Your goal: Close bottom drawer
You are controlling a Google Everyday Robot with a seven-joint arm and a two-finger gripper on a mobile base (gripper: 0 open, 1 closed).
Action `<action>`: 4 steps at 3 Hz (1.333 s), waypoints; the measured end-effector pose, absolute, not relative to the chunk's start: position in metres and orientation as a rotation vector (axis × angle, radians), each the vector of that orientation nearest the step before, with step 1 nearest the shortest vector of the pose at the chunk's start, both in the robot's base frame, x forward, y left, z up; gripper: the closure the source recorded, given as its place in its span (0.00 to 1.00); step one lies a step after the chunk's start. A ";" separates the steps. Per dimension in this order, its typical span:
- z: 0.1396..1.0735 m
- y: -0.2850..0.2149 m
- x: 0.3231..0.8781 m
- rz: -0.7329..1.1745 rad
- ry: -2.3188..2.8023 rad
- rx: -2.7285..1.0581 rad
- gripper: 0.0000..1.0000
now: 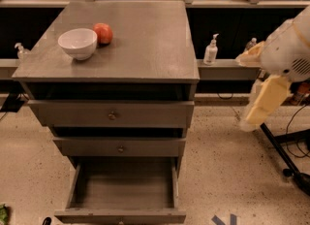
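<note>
The grey cabinet point(131, 44) stands in the middle of the view with three drawers. The bottom drawer point(121, 190), the narrowest one, is pulled far out; its plain boxy inside is bare and its front panel point(120, 216) lies at the lower edge of the view. The middle drawer point(119, 147) and the top drawer point(112, 114) are pushed in. My gripper point(261, 105), pale yellow under the white arm point(290, 49), hangs at the right of the cabinet, well apart from the drawer and above floor level.
A white bowl point(77, 43) and a red apple point(102, 33) sit on the cabinet top. A shelf behind holds a sanitizer bottle point(210, 50). A black stand leg point(286, 156) crosses the speckled floor at the right.
</note>
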State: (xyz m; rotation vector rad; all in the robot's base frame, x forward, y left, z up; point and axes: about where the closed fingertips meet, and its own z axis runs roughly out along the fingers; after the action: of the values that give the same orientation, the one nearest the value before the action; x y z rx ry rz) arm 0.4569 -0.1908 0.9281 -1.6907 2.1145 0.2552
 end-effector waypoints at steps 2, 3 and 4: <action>0.875 -0.118 0.427 0.545 2.022 -1.488 0.00; 0.883 -0.119 0.427 0.563 1.992 -1.529 0.00; 0.827 -0.076 0.428 0.872 1.842 -1.447 0.00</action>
State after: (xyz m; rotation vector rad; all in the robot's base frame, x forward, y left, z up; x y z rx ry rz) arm 0.4280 -0.0763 0.8266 -1.4473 1.8420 0.8720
